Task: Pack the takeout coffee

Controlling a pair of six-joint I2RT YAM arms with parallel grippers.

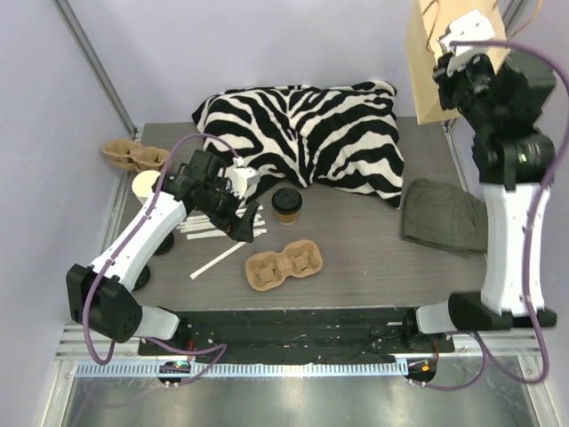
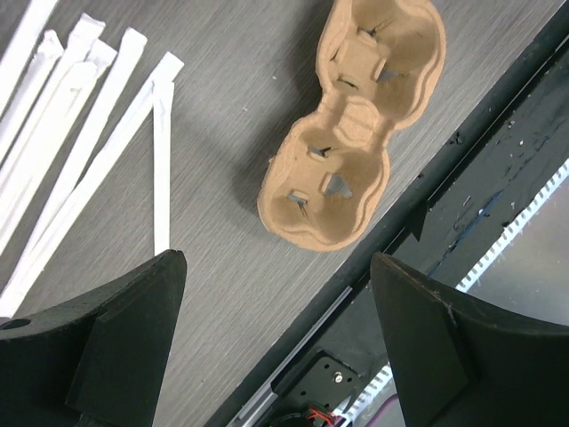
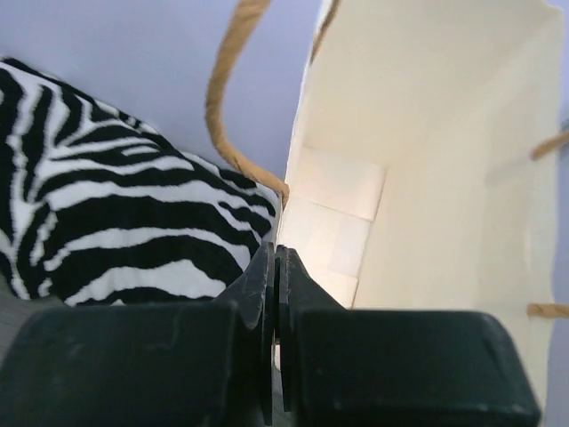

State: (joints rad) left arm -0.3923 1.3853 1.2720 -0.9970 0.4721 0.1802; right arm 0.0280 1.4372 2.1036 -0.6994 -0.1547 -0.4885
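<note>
Takeout coffee [image 1: 286, 203] stands beside my released left jaws; my right jaws clench the paper bag [image 1: 427, 89] by its rim.

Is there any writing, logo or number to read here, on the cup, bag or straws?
None readable. The brown paper cup with black lid, the tan kraft paper bag, the white paper-wrapped straws and the brown moulded pulp cup carrier show no lettering in any view.
</note>
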